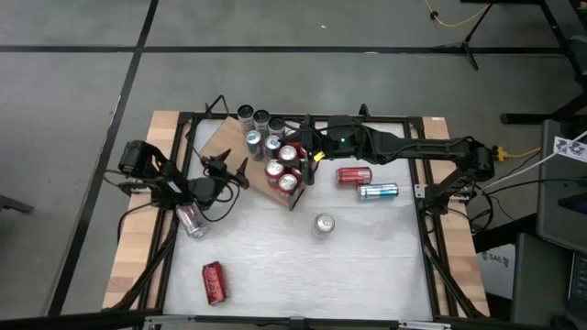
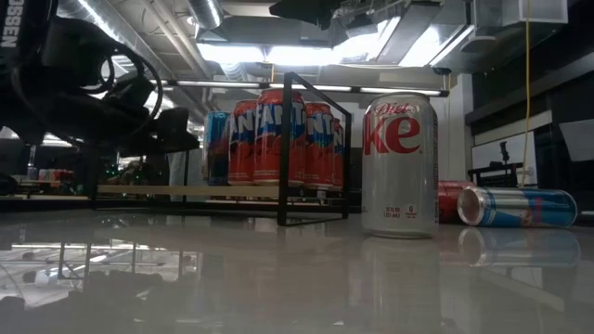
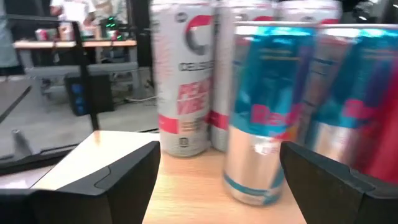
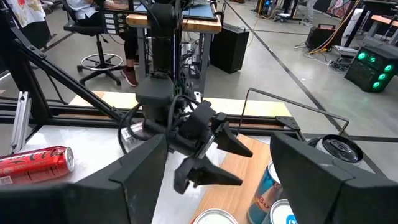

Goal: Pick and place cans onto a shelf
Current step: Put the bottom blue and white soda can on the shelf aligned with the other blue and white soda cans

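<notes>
The shelf (image 1: pixel 225 142) is a light-brown board with a thin black frame (image 2: pixel 316 148), lying at the table's far middle. Several red, silver and blue-and-silver cans (image 1: pixel 280 160) stand upright on it, their bottoms on the board. My left gripper (image 1: pixel 237 170) is level and open at the shelf's left near edge. In the left wrist view its fingers (image 3: pixel 118 180) reach over the board toward a blue-and-silver can (image 3: pixel 258 143) and a white can (image 3: pixel 183 81). My right gripper (image 4: pixel 233 180) hangs open above the shelf's cans, holding nothing.
Loose cans on the white tabletop: a red one (image 1: pixel 353 174) and a blue-and-silver one (image 1: pixel 378 191) lying right of the shelf, a silver one (image 2: pixel 399 165) upright in the middle, a pale one (image 1: pixel 191 220) lying under the left arm, a red one (image 1: pixel 213 281) near left.
</notes>
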You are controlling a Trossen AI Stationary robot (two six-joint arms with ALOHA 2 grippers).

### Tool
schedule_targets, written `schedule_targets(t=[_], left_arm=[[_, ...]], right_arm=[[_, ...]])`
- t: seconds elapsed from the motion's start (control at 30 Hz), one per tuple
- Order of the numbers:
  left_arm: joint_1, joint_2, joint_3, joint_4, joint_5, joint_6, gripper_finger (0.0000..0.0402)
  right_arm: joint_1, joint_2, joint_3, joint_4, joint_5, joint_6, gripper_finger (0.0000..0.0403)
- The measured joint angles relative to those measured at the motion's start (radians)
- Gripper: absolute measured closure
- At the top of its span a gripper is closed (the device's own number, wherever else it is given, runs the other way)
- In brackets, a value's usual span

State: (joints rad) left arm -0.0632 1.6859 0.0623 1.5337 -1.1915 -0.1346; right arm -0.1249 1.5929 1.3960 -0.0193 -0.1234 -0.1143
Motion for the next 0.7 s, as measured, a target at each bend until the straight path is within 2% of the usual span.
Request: schedule_targets(t=[0.17,0.47,0.6,0.7], left_arm=[[0.071,0.000,0.000,0.000,0.034,-0.048,0.0076],[0.208,0.000,0.046,0.000,0.238,-0.066,0.0076],[0.238,0.000,0.068,-0.012,0.325,-0.066,0.0076],[0.241,0.000,0.069,-0.048,0.345,-0.066,0.0076]], right_arm=[[0.000,0.000,0.000,0.001,0.000,0.000,0.0125],[0.000,0.000,0.000,0.001,0.000,0.000,0.0125],[0.000,0.000,0.000,0.000,0.000,0.000,0.0125],[0.000,0.000,0.000,-0.006,0.000,0.000,0.0125]])
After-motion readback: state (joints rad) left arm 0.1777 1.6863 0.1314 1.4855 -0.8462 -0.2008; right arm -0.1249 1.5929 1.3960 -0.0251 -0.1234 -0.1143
